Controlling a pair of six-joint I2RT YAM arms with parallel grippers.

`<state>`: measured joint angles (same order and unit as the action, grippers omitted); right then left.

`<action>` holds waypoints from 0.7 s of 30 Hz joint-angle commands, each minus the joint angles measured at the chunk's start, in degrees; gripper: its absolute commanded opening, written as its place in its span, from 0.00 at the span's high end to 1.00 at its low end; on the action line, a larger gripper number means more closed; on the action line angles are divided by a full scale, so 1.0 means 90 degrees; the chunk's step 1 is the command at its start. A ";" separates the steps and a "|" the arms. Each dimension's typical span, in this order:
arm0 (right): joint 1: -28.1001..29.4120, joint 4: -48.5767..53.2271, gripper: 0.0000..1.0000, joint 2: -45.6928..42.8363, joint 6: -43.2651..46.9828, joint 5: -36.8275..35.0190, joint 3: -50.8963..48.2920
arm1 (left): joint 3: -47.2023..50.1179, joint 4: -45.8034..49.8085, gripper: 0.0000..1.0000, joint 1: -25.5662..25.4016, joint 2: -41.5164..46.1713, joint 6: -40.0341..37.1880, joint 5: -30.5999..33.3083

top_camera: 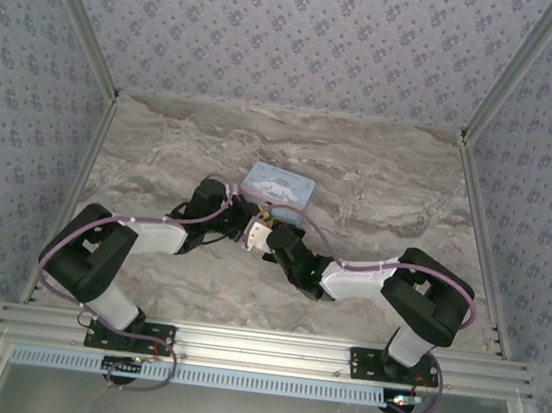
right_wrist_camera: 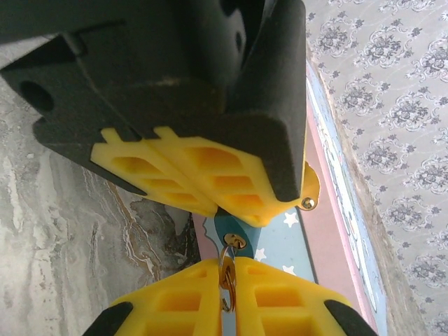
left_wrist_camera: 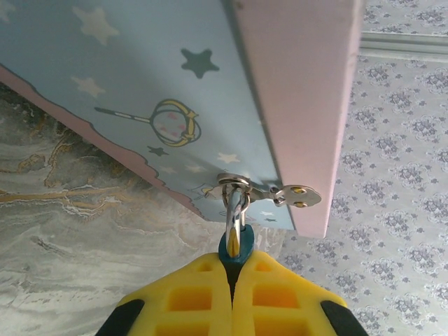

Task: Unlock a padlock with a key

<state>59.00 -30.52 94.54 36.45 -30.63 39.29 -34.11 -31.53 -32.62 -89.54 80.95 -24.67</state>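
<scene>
the left gripper (left_wrist_camera: 232, 264) is clamped shut on the teal padlock (left_wrist_camera: 245, 250), steadying it where it hangs from the tin (left_wrist_camera: 140, 84) near the middle of the table (top_camera: 399, 191). the right gripper (right_wrist_camera: 229, 271) pinches the key (right_wrist_camera: 227, 278) just below the keyhole, probably ready to turn it.

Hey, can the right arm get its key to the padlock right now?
Probably yes: the left gripper holds the padlock with its keyhole end bared toward the right gripper, whose key sits close by it.
</scene>
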 commanded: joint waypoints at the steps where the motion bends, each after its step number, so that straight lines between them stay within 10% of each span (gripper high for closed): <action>1: -0.0082 -0.0304 0.89 0.0045 -0.0221 -0.0334 0.0210 | -0.0139 -0.0083 1.00 0.0008 0.0186 0.0047 -0.0179; 21: -0.0178 -0.0439 0.95 0.0061 -0.0329 -0.0085 0.0355 | -0.0117 -0.0081 1.00 0.0009 0.0244 0.0087 -0.0204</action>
<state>58.57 -31.14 94.74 35.33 -30.20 39.94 -34.11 -32.21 -32.25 -89.23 81.56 -24.40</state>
